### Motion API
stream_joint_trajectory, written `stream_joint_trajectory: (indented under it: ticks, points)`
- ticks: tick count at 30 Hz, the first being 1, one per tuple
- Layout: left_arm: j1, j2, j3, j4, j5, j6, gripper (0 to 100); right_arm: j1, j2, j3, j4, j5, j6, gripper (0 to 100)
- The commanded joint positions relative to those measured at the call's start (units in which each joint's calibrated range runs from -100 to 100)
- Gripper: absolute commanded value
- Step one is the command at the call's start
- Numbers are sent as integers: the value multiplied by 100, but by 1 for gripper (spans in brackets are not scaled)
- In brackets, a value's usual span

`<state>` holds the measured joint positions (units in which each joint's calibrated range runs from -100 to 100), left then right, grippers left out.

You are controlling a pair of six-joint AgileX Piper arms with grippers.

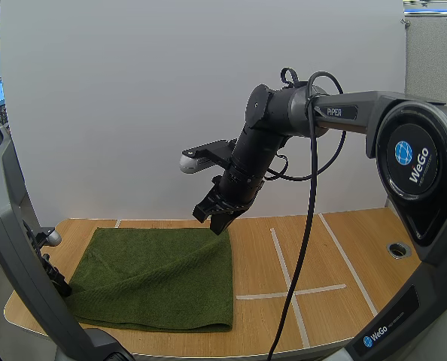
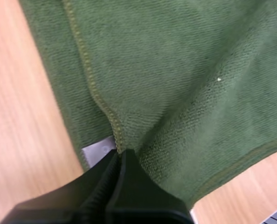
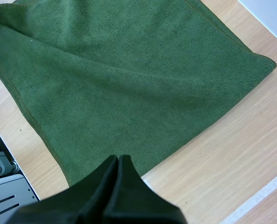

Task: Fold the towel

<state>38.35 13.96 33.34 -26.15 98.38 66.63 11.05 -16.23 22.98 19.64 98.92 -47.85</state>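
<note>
Pale wood makes up the flat table top (image 1: 344, 248), marked with white tape lines (image 1: 284, 265) that cross on its right half. That half is bare, open board from the towel's right edge out to a small metal-ringed hole (image 1: 398, 249) near the table's right rim.

The dark green terry towel (image 1: 163, 274) with a stitched hem covers the left half. Its near edge runs just inside the table's front rim and its left side reaches close to the left rim. A low ridge crosses the cloth diagonally, from the near left corner to the far right corner.

The right gripper (image 1: 217, 223) hangs from its black arm over that far right corner. In the right wrist view its fingers are pressed together with the towel's corner well below the tips, so it holds nothing. The two edges meeting there lie straight on the wood.

The left gripper (image 2: 120, 154) is closed to a narrow wedge on the hem at the near left corner, and the cloth puckers at the tips.

A small white label (image 2: 99, 150) shows just beside those tips, under the hem.
</note>
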Motion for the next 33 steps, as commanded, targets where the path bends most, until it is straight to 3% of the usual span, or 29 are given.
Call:
stream_joint_trajectory:
  ticks: [1, 18, 22, 25, 27, 33]
  points:
    - [51, -6, -48, 70, -184, 64, 0, -13, -98, 0, 25, 108, -34, 0]
    - [51, 4, -96, 57, -236, 96, 2, -13, -98, 0, 49, 108, -27, 0]
    - [51, 4, -96, 30, -128, 57, 30, -13, -98, 0, 63, 108, -27, 0]
    - [53, 4, -146, -110, 162, 57, 62, -13, -98, 0, 62, 108, -27, 0]
    - [53, -10, -296, -253, 162, 57, 76, -13, -98, 0, 62, 108, -27, 0]
    - [53, -60, -1073, -845, 162, -65, 79, -13, -205, 367, 421, 108, -216, 0]
